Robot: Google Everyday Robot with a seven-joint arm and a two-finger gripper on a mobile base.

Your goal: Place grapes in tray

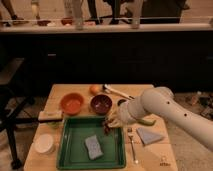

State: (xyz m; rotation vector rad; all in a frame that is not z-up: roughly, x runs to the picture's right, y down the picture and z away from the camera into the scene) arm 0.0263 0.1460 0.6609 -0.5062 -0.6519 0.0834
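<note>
Wooden counter (pixel 62 91) stands in front of a long dark cabinet wall, and my white arm (pixel 167 109) reaches in across it from the right.

My pincer (pixel 112 121) sits at the far right corner of the green tray (pixel 75 132), high above its rim. I cannot tell whether it is spread or pressed together, because my own wrist covers it. The grapes (pixel 107 128), a small dark red cluster, are right at its tip, at the tray's far right edge; whether they are resting on the tray or hanging from me I cannot tell.

Inside the tray, nearer and a little left, lies 1 grey-blue sponge (pixel 93 146).

Just right of the tray a fork (pixel 132 145) lies lengthwise, and beyond it a grey-blue folded cloth (pixel 149 135).

Just beyond the tray's far edge stand 2 bowls side by side: a dark red bowl (pixel 101 104) and, left of it, an orange bowl (pixel 72 103).

Farther back sit an orange fruit (pixel 95 89) and a white-handled utensil (pixel 117 92).

Left of the tray, near the edge, is a white cup (pixel 44 143).
</note>
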